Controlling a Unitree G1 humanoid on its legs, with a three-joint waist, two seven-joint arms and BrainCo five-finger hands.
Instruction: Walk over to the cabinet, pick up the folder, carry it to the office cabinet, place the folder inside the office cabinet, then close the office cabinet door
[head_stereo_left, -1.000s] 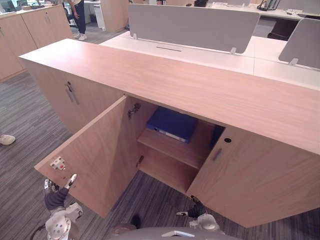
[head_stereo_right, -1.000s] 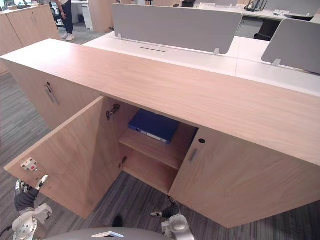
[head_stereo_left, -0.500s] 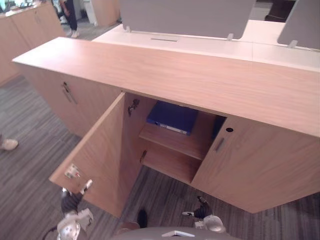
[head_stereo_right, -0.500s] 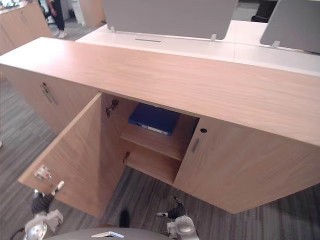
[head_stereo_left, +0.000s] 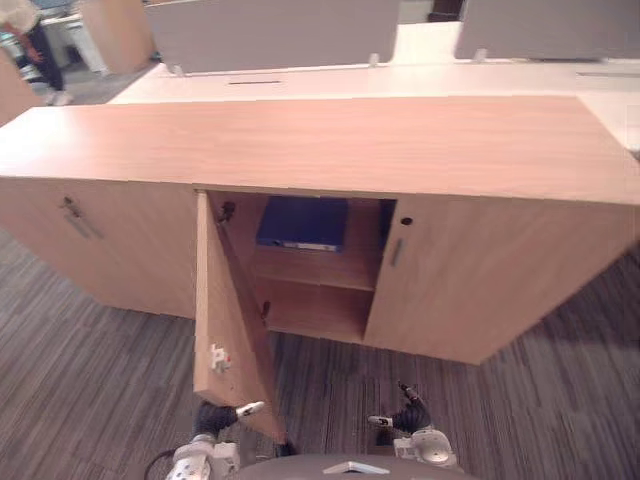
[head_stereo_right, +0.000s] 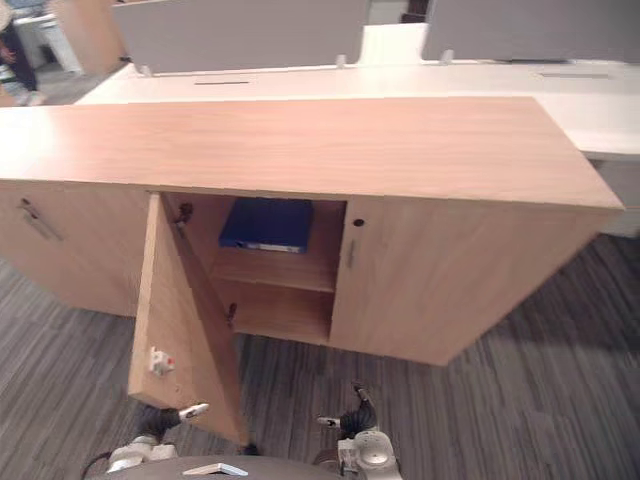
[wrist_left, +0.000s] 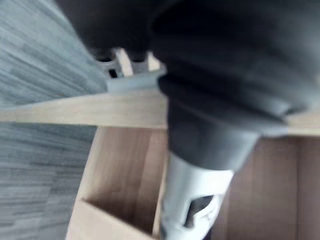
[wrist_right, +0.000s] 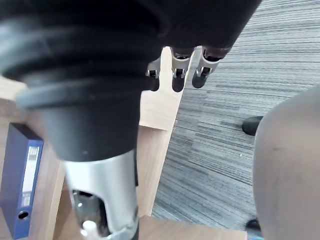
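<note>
Grey striped carpet (head_stereo_left: 100, 380) fronts one long wooden office cabinet (head_stereo_left: 320, 145), with one door (head_stereo_left: 225, 320) swung wide. One blue folder (head_stereo_left: 303, 222) lies flat on its upper shelf (head_stereo_left: 310, 268). Low down, the left hand (head_stereo_left: 213, 417) sits by the door's bottom edge with fingers straight, and the right hand (head_stereo_left: 408, 417) hangs relaxed, both holding nothing

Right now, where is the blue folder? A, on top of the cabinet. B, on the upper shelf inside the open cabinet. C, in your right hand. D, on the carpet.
B: the blue folder lies flat on the upper shelf inside the cabinet, past its open door.
</note>
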